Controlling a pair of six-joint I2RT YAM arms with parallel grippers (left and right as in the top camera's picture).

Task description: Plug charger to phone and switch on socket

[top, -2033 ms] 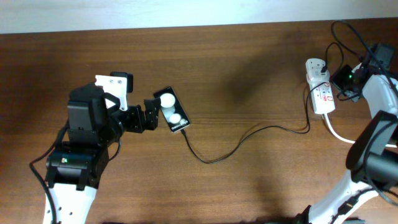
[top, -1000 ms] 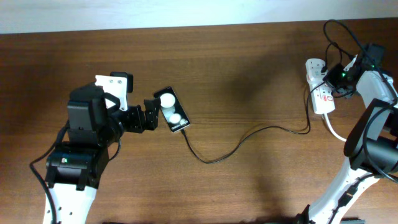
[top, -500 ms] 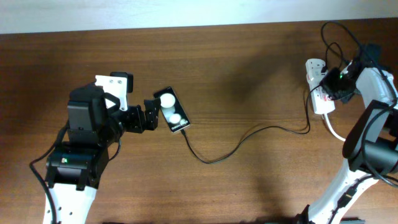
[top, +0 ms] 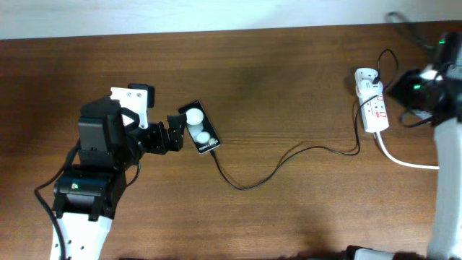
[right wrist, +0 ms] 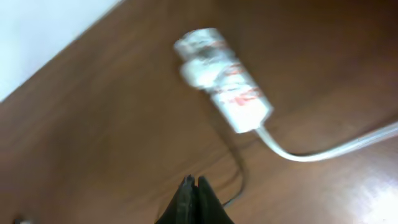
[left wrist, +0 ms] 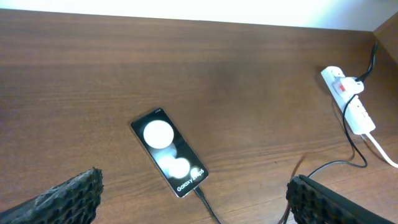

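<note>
We look down on a dark brown wooden table (top: pixel 289 72), its grain running lengthwise. Along its far edge lies a pale, almost white band (top: pixel 180 14); whether it is wall or floor we cannot tell. From the left wrist view the band is brightly lit, and the table's far right corner shows against it. The right wrist view is blurred; there the wood gleams with a soft reflection (right wrist: pixel 367 186) of light.

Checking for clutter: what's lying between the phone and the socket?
Only the charger cable, snaking over the wooden table from the phone to the socket, as the overhead view shows.
</note>
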